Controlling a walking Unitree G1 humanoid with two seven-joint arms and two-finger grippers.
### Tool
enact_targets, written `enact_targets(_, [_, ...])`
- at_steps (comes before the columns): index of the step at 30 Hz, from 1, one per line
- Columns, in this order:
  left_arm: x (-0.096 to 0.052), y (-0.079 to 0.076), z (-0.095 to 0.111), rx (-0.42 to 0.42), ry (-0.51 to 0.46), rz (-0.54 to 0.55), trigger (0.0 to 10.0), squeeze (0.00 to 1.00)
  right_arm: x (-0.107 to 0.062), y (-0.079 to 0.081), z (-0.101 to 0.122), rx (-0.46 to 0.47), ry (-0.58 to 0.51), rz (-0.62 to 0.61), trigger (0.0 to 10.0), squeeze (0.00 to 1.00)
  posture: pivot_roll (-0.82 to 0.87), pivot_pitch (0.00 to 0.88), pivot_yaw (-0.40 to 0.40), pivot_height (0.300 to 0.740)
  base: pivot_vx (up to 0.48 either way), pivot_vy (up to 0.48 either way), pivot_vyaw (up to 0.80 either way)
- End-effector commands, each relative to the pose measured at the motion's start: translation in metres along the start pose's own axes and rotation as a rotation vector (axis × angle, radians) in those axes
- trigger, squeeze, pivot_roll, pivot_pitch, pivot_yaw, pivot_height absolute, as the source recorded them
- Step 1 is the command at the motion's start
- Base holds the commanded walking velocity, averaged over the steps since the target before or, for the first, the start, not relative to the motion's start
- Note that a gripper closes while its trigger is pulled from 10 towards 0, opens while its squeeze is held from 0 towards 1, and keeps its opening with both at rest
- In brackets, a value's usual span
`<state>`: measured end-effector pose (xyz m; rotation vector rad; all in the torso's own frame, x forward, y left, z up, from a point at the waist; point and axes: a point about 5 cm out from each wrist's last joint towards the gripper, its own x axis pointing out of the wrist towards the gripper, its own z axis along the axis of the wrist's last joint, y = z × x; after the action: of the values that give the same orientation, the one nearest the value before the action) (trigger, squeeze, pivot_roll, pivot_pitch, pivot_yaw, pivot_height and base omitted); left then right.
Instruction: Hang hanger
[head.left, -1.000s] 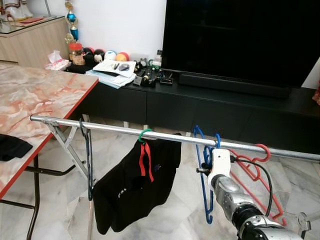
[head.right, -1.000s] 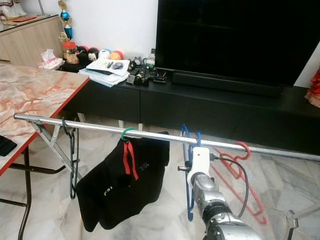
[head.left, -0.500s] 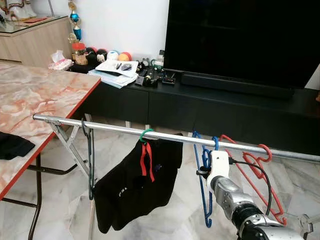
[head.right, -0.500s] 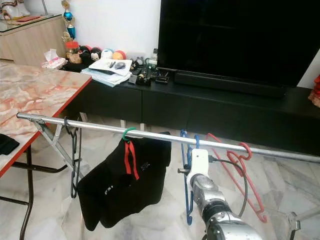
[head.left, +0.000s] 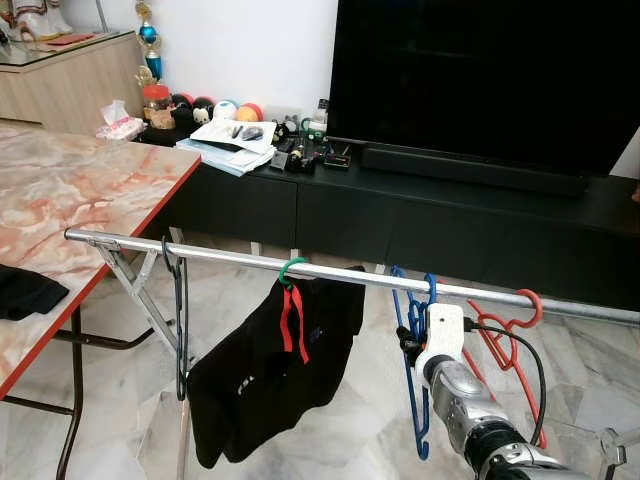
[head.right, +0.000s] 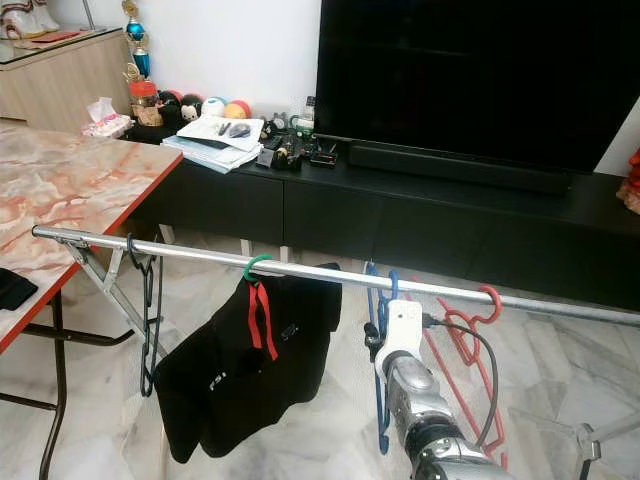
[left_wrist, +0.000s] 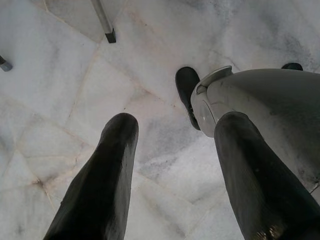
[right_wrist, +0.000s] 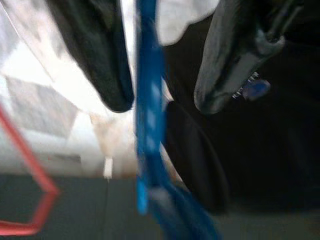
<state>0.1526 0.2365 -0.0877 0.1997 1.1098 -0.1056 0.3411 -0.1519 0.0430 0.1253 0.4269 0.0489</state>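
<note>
A blue hanger (head.left: 412, 335) hangs by its hook on the silver rail (head.left: 230, 256), right of the middle. My right arm (head.left: 470, 410) reaches up to it from below. In the right wrist view my right gripper (right_wrist: 165, 100) is open, and the blue hanger (right_wrist: 149, 105) runs between its two black fingers (right_wrist: 105, 55). A red hanger (head.left: 508, 325) hangs on the rail just to the right. My left gripper (left_wrist: 175, 150) hangs open above the marble floor.
A black garment (head.left: 270, 370) on a green-hooked hanger and a black hanger (head.left: 178, 310) take up the rail's left half. A marble-topped table (head.left: 80, 190) stands at the left. A black TV cabinet (head.left: 420, 210) runs behind the rail.
The red hanger has swung and now hangs at a different angle. My right wrist has stayed at about the same height beside the blue hanger. The view shifted a little a second ago.
</note>
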Motion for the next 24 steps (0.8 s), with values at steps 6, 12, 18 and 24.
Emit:
enact_targets(6, [0.0, -0.002, -0.005, 0.015, 0.016, 0.005, 10.0, 0.0, -0.007, 0.004, -0.001, -0.012, -0.154, 0.051, 10.0, 1.0, 0.08, 0.0, -0.052, 0.74, 0.0, 0.0, 0.0])
enact_targets(12, [0.0, -0.002, -0.006, 0.02, 0.014, 0.005, 10.0, 0.0, -0.014, 0.001, -0.005, 0.019, -0.232, 0.036, 10.0, 0.46, 0.08, 0.0, -0.053, 0.74, 0.0, 0.0, 0.0])
enact_targets(18, [0.0, -0.002, -0.006, 0.011, 0.006, 0.008, 10.0, 0.0, -0.021, -0.001, -0.006, 0.047, -0.31, 0.016, 10.0, 0.0, 0.07, 0.0, -0.055, 0.74, 0.0, 0.0, 0.0])
enact_targets(24, [0.0, -0.001, -0.006, 0.017, 0.004, 0.017, 10.0, 0.0, -0.028, -0.001, -0.006, 0.076, -0.371, -0.005, 10.0, 0.0, 0.07, 0.0, -0.053, 0.74, 0.0, 0.0, 0.0])
